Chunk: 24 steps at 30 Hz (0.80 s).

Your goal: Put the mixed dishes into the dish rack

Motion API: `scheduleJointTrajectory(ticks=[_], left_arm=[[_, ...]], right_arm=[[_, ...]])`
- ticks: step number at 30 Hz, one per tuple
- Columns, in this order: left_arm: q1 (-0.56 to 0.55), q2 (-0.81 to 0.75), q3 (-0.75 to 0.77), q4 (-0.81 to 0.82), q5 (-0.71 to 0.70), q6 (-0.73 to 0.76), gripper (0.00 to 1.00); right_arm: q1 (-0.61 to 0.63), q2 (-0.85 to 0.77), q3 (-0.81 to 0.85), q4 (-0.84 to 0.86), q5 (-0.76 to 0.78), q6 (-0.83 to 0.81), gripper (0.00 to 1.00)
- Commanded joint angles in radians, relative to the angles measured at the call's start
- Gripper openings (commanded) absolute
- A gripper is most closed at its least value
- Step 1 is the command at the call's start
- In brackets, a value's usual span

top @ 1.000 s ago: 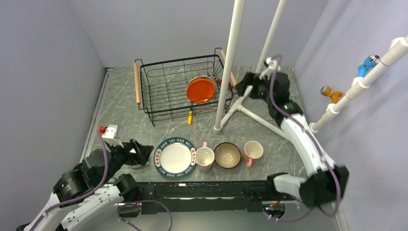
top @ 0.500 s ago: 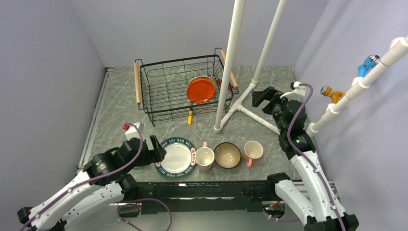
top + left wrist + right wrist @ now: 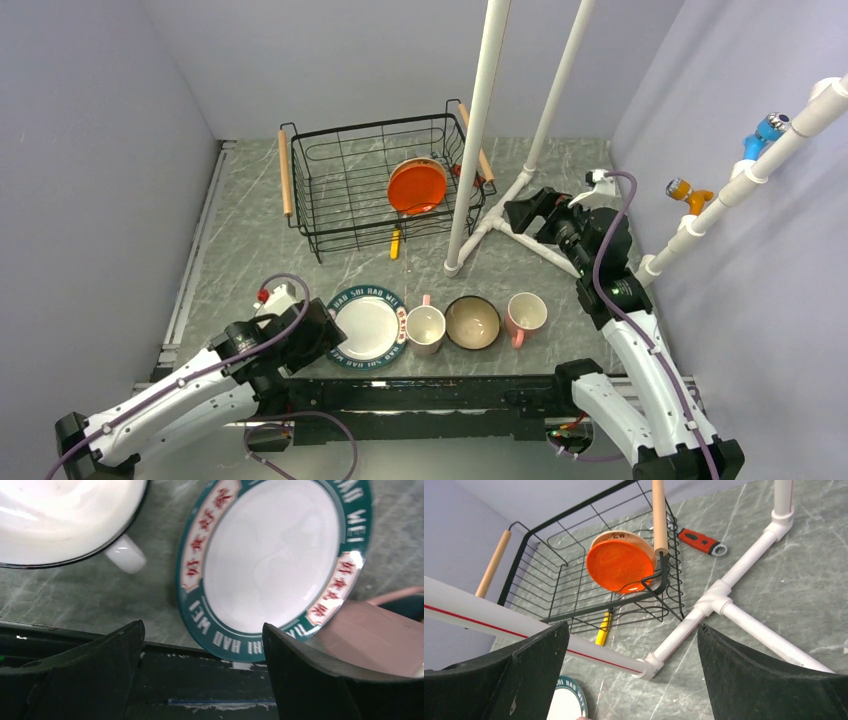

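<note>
The dish rack (image 3: 286,172) stands at the back and holds the cream dish with orange-red underside (image 3: 417,186) on edge. The big plate (image 3: 366,326), a pink mug (image 3: 425,328), the bowl (image 3: 472,322) and a second pink mug (image 3: 525,314) line the front edge. My left gripper (image 3: 322,335) is open over the plate's left rim. Its wrist view shows the plate (image 3: 280,565) between the fingers and the white handled cup (image 3: 65,520) at upper left. My right gripper (image 3: 524,212) is open and empty, right of the rack (image 3: 659,515), facing the orange-red dish (image 3: 620,565).
White PVC pipes (image 3: 470,150) rise from a floor joint (image 3: 716,600) between the rack and my right gripper. A yellow tool (image 3: 602,628) lies under the rack's front edge. A red-handled tool (image 3: 701,541) lies by the rack's right end. The black table edge (image 3: 200,680) runs below the plate.
My left arm has come down to the plate's left rim. My right arm has drawn back from the rack's right handle toward the near right.
</note>
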Motion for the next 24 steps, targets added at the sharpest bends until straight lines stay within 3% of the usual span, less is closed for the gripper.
scheduleJointTrajectory(ticks=[1,6,11,24], left_arm=[[-0.004,-0.039,-0.085,0.077,-0.005,-0.096,0.92],[-0.003,-0.075,-0.151,0.149,-0.014,-0.083,0.89],[-0.003,-0.132,-0.233,0.241,-0.026,-0.067,0.73],[-0.003,-0.116,-0.297,0.292,-0.034,-0.1,0.58]], right_arm=[[-0.001,0.02,0.037,-0.011,-0.064,-0.019,1.0],[0.0,0.026,0.028,0.007,-0.078,-0.01,1.0],[0.0,0.019,0.018,0.022,-0.086,0.002,1.0],[-0.001,-0.012,0.015,-0.005,-0.059,-0.007,1.0]])
